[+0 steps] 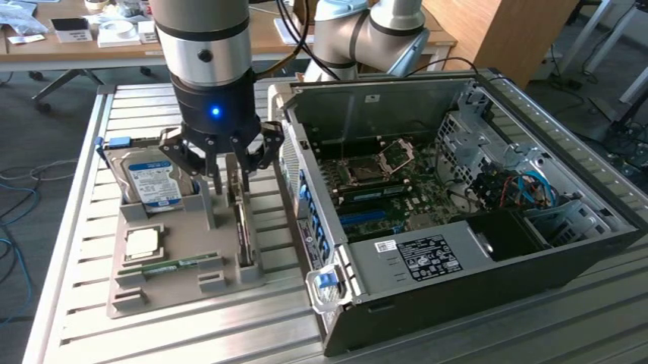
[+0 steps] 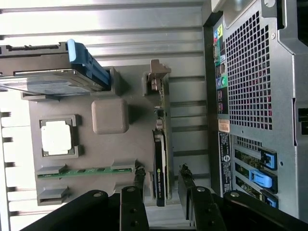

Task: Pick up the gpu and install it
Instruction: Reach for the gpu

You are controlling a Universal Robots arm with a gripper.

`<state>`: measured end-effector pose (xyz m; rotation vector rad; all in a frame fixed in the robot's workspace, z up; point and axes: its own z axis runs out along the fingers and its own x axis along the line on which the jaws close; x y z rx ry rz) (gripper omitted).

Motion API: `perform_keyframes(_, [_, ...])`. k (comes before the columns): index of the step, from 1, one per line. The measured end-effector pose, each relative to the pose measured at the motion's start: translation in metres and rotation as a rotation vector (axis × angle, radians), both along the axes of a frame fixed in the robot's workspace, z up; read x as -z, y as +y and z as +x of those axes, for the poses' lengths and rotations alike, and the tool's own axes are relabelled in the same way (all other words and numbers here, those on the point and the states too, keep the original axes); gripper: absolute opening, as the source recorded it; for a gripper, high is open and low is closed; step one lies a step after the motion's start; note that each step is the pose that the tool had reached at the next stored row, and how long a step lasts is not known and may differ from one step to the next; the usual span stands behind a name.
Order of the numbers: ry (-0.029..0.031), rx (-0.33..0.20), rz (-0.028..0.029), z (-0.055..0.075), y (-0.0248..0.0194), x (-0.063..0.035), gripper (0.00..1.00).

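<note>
The gpu (image 2: 160, 161), a slim black card with a silver bracket (image 2: 157, 79) at one end, stands on its edge in a slot of the grey parts tray (image 2: 110, 154). In the exterior view the gpu (image 1: 244, 239) sits at the tray's edge nearest the computer case. My gripper (image 2: 161, 171) hangs directly over its black end, open. One finger (image 2: 139, 175) stands on each side of the card with a gap to either face. From the exterior view the gripper (image 1: 230, 188) is low over the tray, fingers pointing down.
The tray (image 1: 182, 292) also holds a hard drive (image 1: 152, 182) with a blue-white label, a processor (image 1: 142, 243) and a green memory stick (image 1: 167, 267). The open computer case (image 1: 456, 197) lies close beside it, motherboard (image 1: 390, 193) exposed, on a slatted metal table (image 1: 91, 227).
</note>
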<state>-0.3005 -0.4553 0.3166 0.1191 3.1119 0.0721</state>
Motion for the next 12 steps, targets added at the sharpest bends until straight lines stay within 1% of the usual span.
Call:
perform_keyframes(6, [0.0002, 0.000, -0.0003, 0.0000, 0.0000, 0.0050, 0.42])
perform_keyframes(12, [0.0000, 0.000, -0.0001, 0.0000, 0.0000, 0.0055, 0.42])
